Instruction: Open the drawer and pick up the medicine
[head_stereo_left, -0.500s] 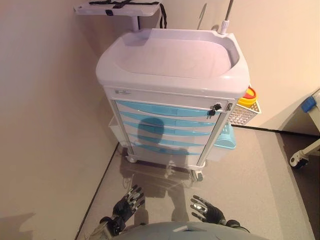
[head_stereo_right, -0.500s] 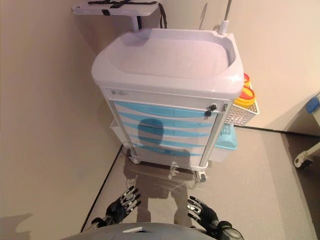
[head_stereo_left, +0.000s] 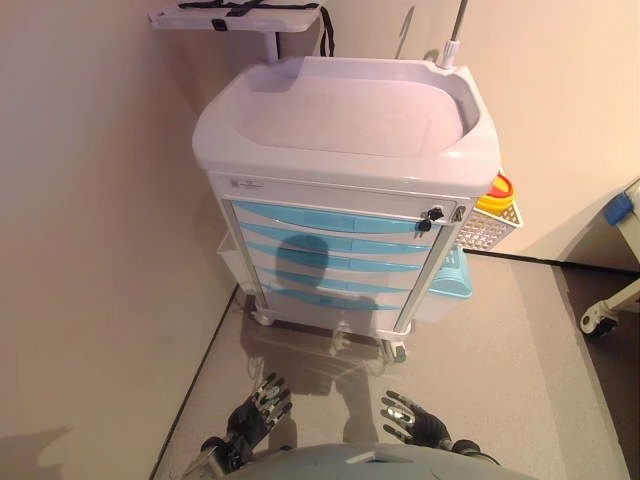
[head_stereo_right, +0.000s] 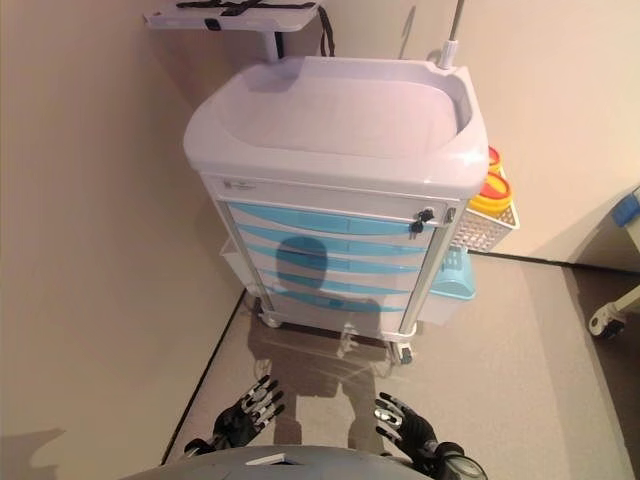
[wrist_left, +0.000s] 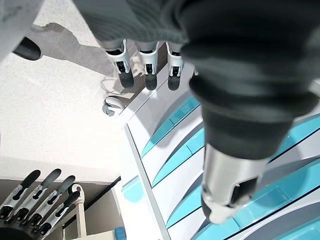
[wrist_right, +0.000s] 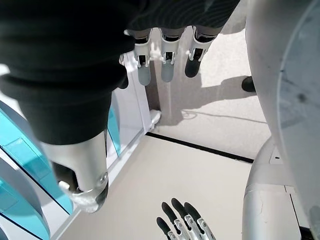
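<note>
A white medical cart (head_stereo_left: 350, 110) stands against the wall, with several light-blue drawers (head_stereo_left: 330, 220) in its front, all closed. A small black lock (head_stereo_left: 434, 214) sits at the top drawer's right end. No medicine shows in any view. My left hand (head_stereo_left: 250, 415) and right hand (head_stereo_left: 422, 427) hang low in front of the cart, well short of the drawers, fingers straight and holding nothing. In the left wrist view the drawer fronts (wrist_left: 175, 150) lie past my straight fingers (wrist_left: 146, 70). The right wrist view shows its own straight fingers (wrist_right: 165, 62) over the floor.
A white wire basket (head_stereo_left: 487, 228) with a yellow container (head_stereo_left: 497, 190) hangs on the cart's right side, above a light-blue bin (head_stereo_left: 452, 272). A wall runs close along the left. A grey shelf (head_stereo_left: 235, 15) sits behind the cart. A castor (head_stereo_left: 598, 320) of other furniture shows far right.
</note>
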